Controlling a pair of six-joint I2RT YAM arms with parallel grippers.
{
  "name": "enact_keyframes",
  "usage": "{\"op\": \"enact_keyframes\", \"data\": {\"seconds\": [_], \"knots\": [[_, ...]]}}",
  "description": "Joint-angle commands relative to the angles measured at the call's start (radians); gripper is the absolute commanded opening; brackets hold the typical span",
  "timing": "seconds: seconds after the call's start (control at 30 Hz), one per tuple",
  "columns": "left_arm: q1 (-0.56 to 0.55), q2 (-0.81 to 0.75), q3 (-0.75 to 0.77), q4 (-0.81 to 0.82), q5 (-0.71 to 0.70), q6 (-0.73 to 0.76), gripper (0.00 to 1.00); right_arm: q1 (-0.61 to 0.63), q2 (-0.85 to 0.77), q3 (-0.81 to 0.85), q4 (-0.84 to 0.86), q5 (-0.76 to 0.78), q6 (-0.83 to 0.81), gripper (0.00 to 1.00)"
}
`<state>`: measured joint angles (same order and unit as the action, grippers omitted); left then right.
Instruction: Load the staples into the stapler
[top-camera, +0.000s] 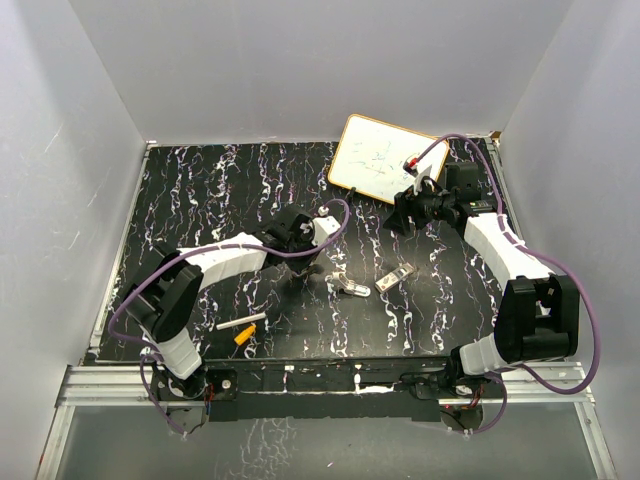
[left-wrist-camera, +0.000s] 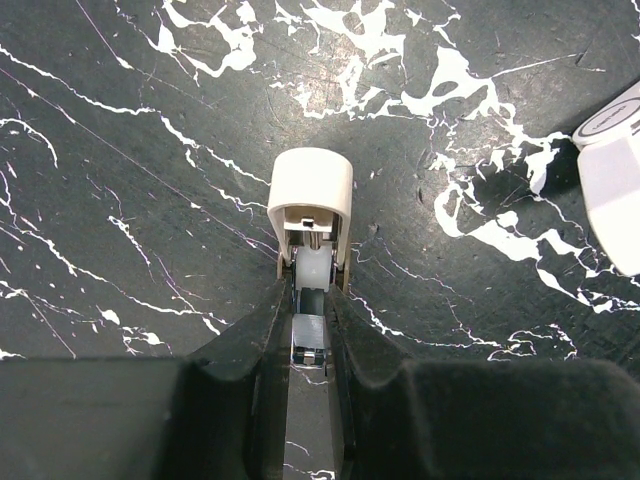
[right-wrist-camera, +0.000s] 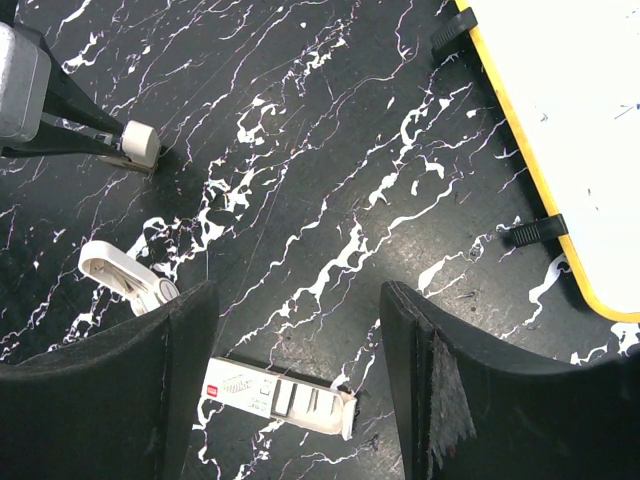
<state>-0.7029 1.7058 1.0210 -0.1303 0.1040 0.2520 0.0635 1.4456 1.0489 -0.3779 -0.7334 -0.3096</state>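
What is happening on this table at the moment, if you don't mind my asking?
The left gripper is shut on a small white-capped part, held low over the tabletop. The open mini stapler lies on the table, apart from both grippers. The right gripper hangs open above a flat white pack, possibly the staples.

Small white stapler (right-wrist-camera: 122, 272), halves splayed open

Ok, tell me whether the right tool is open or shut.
Open. The right tool has its fingers spread wide apart, gripping nothing.
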Motion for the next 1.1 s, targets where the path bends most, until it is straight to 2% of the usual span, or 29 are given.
{"op": "enact_keyframes", "data": {"seconds": [0.0, 0.8, 1.07], "knots": [[-0.004, -0.057, -0.023, 0.002, 0.004, 0.013, 0.0, -0.006, -0.004, -0.005, 0.042, -0.018, -0.009, 0.68], [-0.004, -0.098, -0.084, 0.049, 0.032, 0.047, 0.02, -0.01, 0.006, -0.009, 0.037, -0.017, -0.018, 0.68], [-0.004, -0.09, -0.078, 0.041, 0.04, 0.047, 0.12, -0.009, 0.005, -0.009, 0.034, -0.017, -0.022, 0.69]]}}
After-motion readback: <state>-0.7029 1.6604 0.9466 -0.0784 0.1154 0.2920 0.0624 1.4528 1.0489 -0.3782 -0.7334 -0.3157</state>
